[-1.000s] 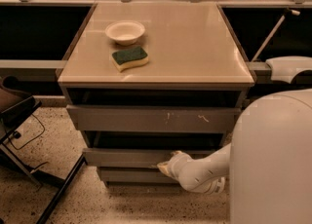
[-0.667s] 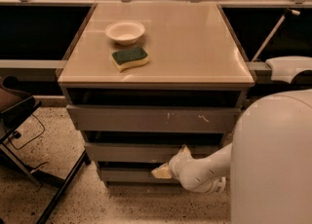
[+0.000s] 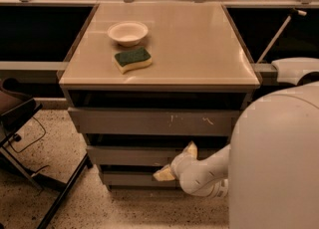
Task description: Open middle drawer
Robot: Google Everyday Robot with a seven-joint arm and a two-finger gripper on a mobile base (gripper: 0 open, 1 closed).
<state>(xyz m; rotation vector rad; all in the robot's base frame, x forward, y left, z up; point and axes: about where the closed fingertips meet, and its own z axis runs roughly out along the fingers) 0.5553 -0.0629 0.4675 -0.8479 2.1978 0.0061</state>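
Observation:
The middle drawer (image 3: 132, 156) is the grey front between the scratched top front (image 3: 154, 122) and the plain bottom front (image 3: 127, 178). It stands slightly forward of the bottom one, with a dark gap above it. My gripper (image 3: 177, 162) is at the right part of the middle drawer's front, on a white arm reaching in from the right. Its pale fingers are spread. One fingertip (image 3: 191, 149) is at the front's top edge and the other (image 3: 163, 174) is below its lower edge. The drawer's inside is hidden.
On the cabinet's tan top (image 3: 199, 49) lie a white bowl (image 3: 127, 32) and a green-and-yellow sponge (image 3: 132, 59). My white body (image 3: 279, 163) fills the lower right. A dark chair with angled legs (image 3: 20, 123) stands on the speckled floor at left. Counters with clutter run along the back.
The gripper's fingers have spread and turned. One tip has risen to the middle drawer's top edge and the other has dropped below the front. The middle drawer's front has slid slightly back in.

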